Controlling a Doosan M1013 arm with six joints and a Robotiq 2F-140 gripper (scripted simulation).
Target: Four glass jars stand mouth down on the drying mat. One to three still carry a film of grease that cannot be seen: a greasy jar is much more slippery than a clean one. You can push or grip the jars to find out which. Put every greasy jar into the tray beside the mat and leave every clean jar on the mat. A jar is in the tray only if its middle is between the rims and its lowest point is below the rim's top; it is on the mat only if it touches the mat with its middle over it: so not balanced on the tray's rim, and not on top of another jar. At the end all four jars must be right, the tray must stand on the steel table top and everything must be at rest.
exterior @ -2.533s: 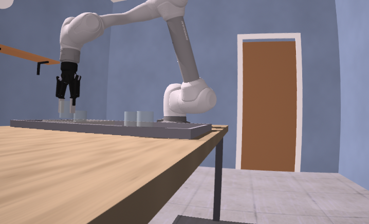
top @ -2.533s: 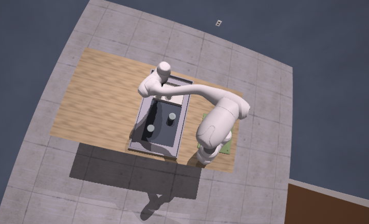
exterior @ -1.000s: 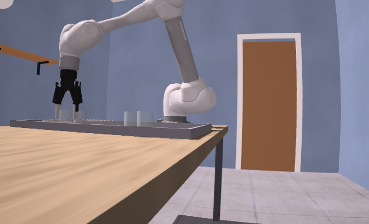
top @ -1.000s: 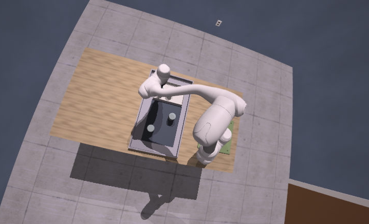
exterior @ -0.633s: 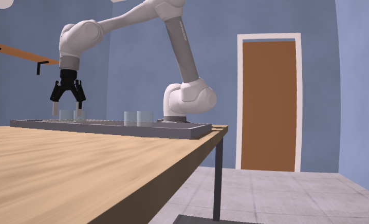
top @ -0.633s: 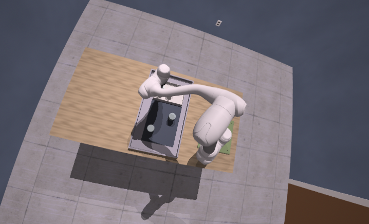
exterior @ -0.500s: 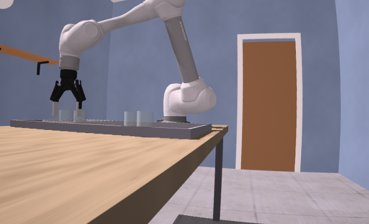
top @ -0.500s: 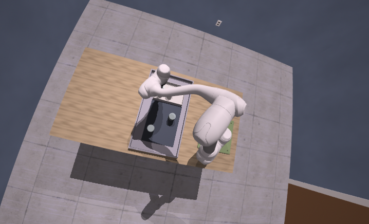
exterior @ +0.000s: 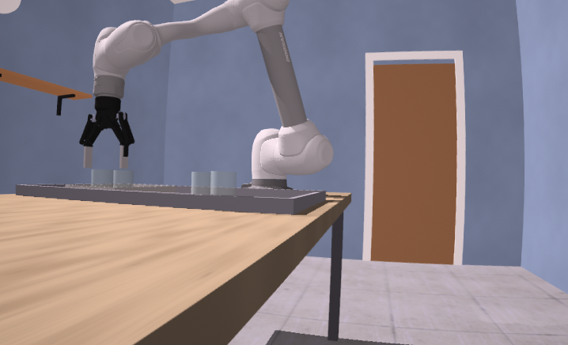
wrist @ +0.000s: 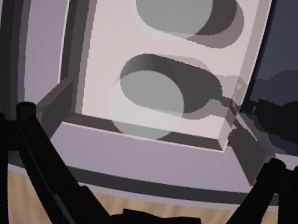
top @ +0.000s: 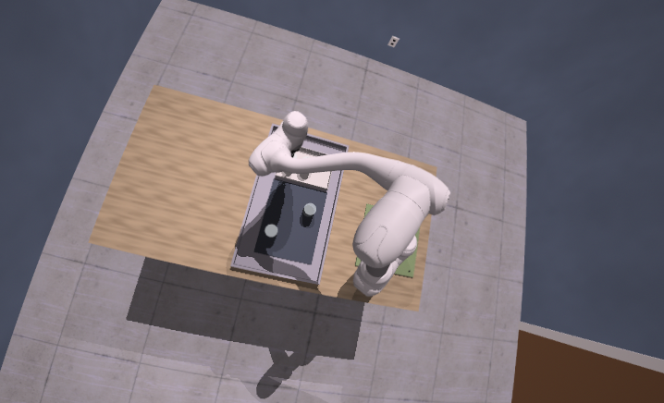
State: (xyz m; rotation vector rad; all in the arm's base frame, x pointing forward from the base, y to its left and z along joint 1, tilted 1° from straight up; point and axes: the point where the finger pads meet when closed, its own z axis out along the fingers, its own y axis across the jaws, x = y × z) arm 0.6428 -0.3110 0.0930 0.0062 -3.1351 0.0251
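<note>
Two glass jars (wrist: pixel 176 3) (wrist: pixel 147 99) stand mouth down in the pale tray (wrist: pixel 113 36) (top: pixel 320 177); in the side view they are the left pair (exterior: pixel 102 176) (exterior: pixel 123 176). My gripper (exterior: pixel 105 162) (wrist: pixel 154 110) is open and empty. Its fingertips hang just above the jar tops, astride the nearer tray jar without touching it. Two more jars (top: pixel 309 209) (top: pixel 271 230) (exterior: pixel 200 183) (exterior: pixel 224 183) stand apart on the dark drying mat (top: pixel 294 242). In the overhead view my arm hides most of the tray.
The tray and mat lie on the steel table top (top: pixel 326 220) (exterior: pixel 170 199), which rests on a wooden table (top: pixel 174 175) (exterior: pixel 106 256). The robot base (top: pixel 375 280) (exterior: pixel 290 153) stands beside the mat. A wall shelf (exterior: pixel 28 81) is behind the gripper.
</note>
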